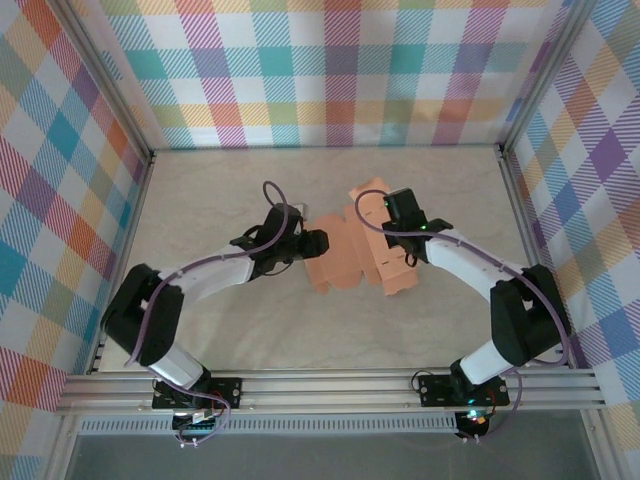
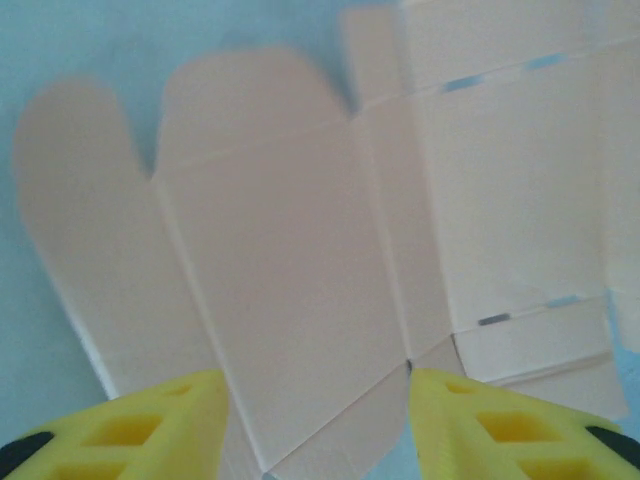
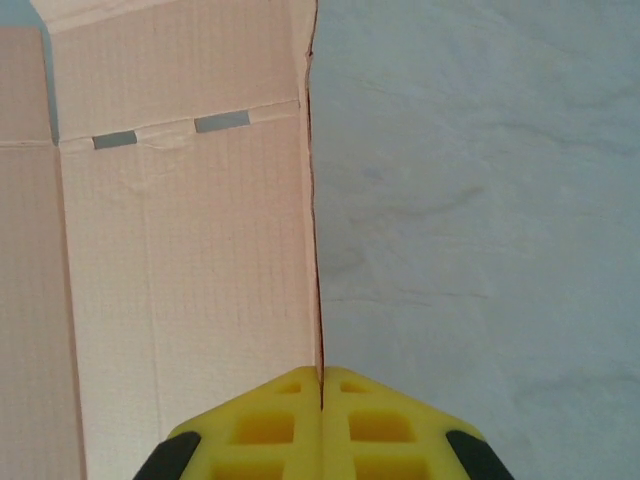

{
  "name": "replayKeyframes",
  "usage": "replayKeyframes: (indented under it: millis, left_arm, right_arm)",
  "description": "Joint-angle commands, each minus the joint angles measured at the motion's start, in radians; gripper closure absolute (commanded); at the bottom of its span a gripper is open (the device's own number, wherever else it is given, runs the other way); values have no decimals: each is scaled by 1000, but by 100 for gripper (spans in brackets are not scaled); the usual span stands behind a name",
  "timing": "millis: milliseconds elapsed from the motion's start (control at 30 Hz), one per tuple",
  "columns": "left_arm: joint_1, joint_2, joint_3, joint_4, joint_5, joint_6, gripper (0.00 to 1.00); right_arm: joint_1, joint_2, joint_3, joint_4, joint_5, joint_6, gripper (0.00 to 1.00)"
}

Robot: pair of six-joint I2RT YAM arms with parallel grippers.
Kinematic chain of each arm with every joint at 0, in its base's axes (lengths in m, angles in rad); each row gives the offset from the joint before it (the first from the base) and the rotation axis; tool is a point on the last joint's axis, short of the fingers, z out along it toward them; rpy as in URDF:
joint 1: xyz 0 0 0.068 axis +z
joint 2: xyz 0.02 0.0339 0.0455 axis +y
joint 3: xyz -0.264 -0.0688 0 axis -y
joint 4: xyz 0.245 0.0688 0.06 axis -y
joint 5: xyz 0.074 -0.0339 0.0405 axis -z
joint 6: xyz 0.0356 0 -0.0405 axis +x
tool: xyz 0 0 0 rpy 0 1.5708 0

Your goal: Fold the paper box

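Note:
The paper box [image 1: 345,262] is a salmon-orange die-cut sheet lying mostly flat mid-table, with rounded flaps at its near-left edge and a side panel standing up at the right. My left gripper [image 1: 312,243] hovers at the sheet's left edge. It is open, its yellow fingers [image 2: 165,420] spread over the rounded flaps of the paper box [image 2: 300,260]. My right gripper [image 1: 392,213] is shut on the raised edge of the paper box [image 3: 180,260], the thin card pinched between its yellow fingers [image 3: 265,425].
The pale marbled table [image 1: 420,330] spreads around the sheet. Plaid walls [image 1: 330,70] enclose three sides, and an aluminium rail [image 1: 330,385] carrying the arm bases runs along the near edge.

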Motion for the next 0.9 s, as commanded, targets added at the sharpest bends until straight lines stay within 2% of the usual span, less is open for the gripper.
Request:
replayKeyframes:
  millis: [0,167,267,500,667,867]
  left_arm:
    - [-8,-68,-12,50,9,224,44]
    - [-6,-54,23,152,152,347,28]
    - [5,24,128,125,217,377,22]
    - [103,259,430,-3,517,374,22]
    - [149,351,541,-63,568,397,22]
    - [166,402,598,-105,659,439,22]
  right_arm:
    - [-50,-20,-15,36,-311,-63,100]
    - [-131,-20,9,14,-620,-32,100]
    - [-145,2,32,-17,-728,-42,100]
    - [-150,-1,40,-25,-824,-26,100]
    - [-158,-17,37,-27,-870,-13,100]
    - [-167,-11,28,-14,-935,-10,100]
